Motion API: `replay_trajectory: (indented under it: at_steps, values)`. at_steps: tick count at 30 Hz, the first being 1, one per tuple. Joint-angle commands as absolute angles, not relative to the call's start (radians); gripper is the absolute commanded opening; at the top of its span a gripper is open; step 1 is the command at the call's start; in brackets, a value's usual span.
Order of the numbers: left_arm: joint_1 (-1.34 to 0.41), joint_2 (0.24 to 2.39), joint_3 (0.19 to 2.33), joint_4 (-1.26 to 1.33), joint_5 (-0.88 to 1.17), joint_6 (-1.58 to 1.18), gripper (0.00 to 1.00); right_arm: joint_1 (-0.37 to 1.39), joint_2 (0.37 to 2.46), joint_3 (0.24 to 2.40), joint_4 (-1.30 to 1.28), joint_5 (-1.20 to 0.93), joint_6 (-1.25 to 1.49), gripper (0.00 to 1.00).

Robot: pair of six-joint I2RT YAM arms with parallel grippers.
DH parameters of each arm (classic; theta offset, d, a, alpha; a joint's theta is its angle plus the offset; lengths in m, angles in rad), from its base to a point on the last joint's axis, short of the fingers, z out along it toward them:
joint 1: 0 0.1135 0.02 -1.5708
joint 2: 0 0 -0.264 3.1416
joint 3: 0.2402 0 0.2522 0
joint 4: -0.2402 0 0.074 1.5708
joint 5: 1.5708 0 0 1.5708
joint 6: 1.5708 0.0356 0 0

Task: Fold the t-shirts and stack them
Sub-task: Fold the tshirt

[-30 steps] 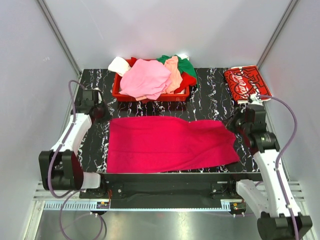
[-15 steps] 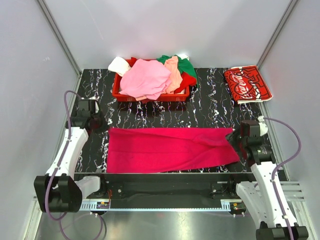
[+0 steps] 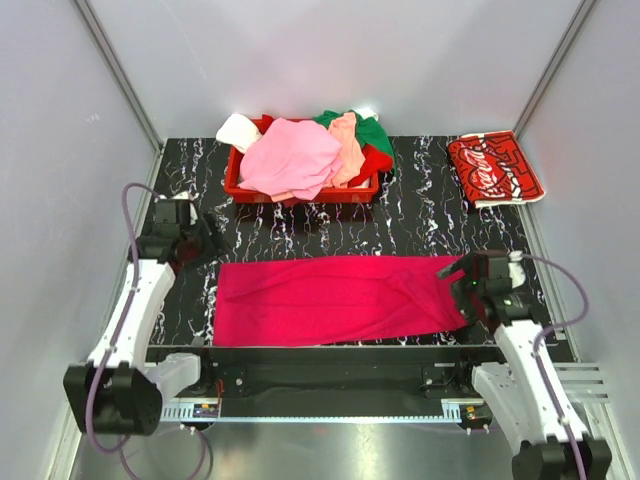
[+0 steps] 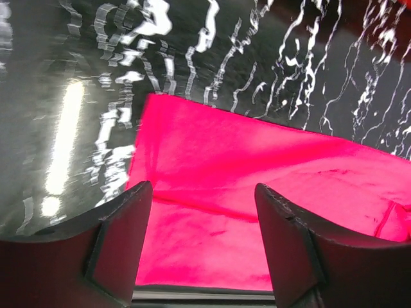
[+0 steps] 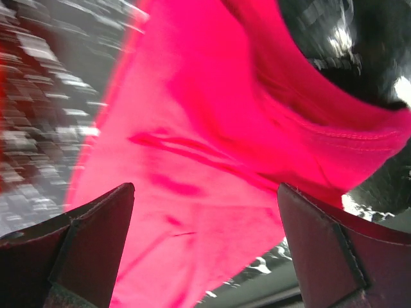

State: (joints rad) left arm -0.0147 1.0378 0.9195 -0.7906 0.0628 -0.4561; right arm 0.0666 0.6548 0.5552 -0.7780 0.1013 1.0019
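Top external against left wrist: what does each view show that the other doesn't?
Only top external: the basket heaped with tees, the folded Coca-Cola tee at the far right corner, and the right gripper. Only left wrist: the left gripper close up, jaws apart, framing the cloth's left end, and a crease there. Both: the magenta tee spread on the marbled table.

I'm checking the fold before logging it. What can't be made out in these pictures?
- Top view: the tees low in the red basket are buried under the pink t-shirt; their number is unclear.
- Left wrist view: the magenta t-shirt's right end is cut off by the frame edge; the left tool covers part of its near edge.
- Right wrist view: the table is smeared by motion blur.
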Motion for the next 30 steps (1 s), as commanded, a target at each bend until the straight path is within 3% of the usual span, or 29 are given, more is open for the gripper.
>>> replay_trajectory:
  at_steps: [1, 7, 15, 22, 30]
  values:
    - [-0.093, 1.184, 0.913, -0.677, 0.092, -0.503, 0.69, 0.067, 0.811, 0.505, -0.654, 0.005, 1.037, 1.00]
    - [-0.186, 1.275, 0.899, -0.655, 0.071, -0.526, 0.64, 0.066, 1.034, 0.584, -0.543, -0.058, 0.930, 0.97]
    - [-0.186, 1.131, 0.979, -0.847, 0.077, -0.387, 0.65, 0.067, 1.089, 0.732, -0.600, 0.026, 0.782, 0.79]
    - [-0.184, 1.016, 0.973, -0.919, 0.086, -0.333, 0.67, 0.126, 1.199, 0.752, -0.479, -0.096, 0.693, 0.59]
    - [-0.186, 0.939, 1.078, -1.034, 0.080, -0.304, 0.69, 0.227, 1.442, 0.831, -0.436, -0.095, 0.653, 0.51]
